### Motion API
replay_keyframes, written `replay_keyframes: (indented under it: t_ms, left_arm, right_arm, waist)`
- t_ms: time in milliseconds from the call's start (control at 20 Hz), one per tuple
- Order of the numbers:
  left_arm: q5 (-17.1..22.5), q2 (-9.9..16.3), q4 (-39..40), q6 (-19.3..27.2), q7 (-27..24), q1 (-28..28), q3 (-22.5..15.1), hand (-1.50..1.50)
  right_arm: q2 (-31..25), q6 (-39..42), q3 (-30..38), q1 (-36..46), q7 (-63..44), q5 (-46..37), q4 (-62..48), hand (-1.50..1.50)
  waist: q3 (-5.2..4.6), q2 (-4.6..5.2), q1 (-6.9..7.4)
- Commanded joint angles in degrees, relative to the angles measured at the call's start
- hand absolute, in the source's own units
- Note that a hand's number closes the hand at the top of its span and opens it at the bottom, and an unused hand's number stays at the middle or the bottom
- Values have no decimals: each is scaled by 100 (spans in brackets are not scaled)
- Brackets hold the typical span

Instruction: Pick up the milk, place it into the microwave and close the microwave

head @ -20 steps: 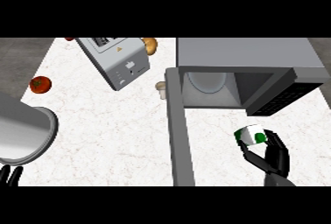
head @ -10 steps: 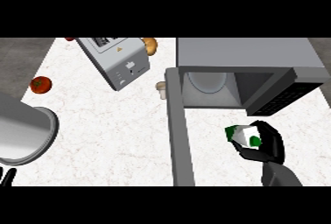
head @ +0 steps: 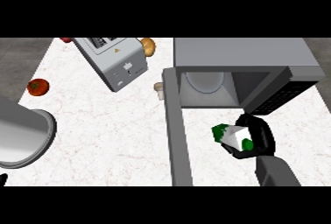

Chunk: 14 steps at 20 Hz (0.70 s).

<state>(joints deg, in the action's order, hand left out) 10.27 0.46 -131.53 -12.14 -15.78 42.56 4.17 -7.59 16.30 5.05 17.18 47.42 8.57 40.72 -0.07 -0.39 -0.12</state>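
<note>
We are curling our right hand [head: 258,138] around the milk [head: 233,136], holding it just in front of the open microwave [head: 239,57]. Only our left hand's [head: 2,178] fingertip is showing, so we cannot tell its state. Farther off, a pot [head: 22,138], tomato [head: 38,86] and toaster [head: 110,59] are sitting on the counter [head: 110,131].

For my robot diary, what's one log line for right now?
right hand: holding milk | microwave: open | milk: outside, near opening

toaster [head: 114,62], tomato [head: 37,86], steel pot [head: 19,138]
</note>
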Motion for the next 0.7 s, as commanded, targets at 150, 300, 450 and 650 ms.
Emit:
replay_keyframes:
  t_ms: [150,300,450,650]
  left_arm:
    - [-100,-44,75,134,-189,81,-135,-150]
    - [9,-45,-24,81,5,-48,-39,-150]
    - [33,-40,386,-227,-426,65,118,-150]
    - [277,-39,327,-432,-422,233,385,-150]
  right_arm:
    - [297,-298,-705,-1185,-1282,-39,2675,150]
    - [498,-475,-970,-1757,-2027,95,3847,150]
    - [682,-780,-1265,-2309,-2613,152,4828,150]
    - [652,-1134,-1349,-2418,-3346,327,5634,150]
  waist:
    - [-5,-12,-64]
    - [-5,-9,-105]
    - [-3,0,-39]
    - [4,19,20]
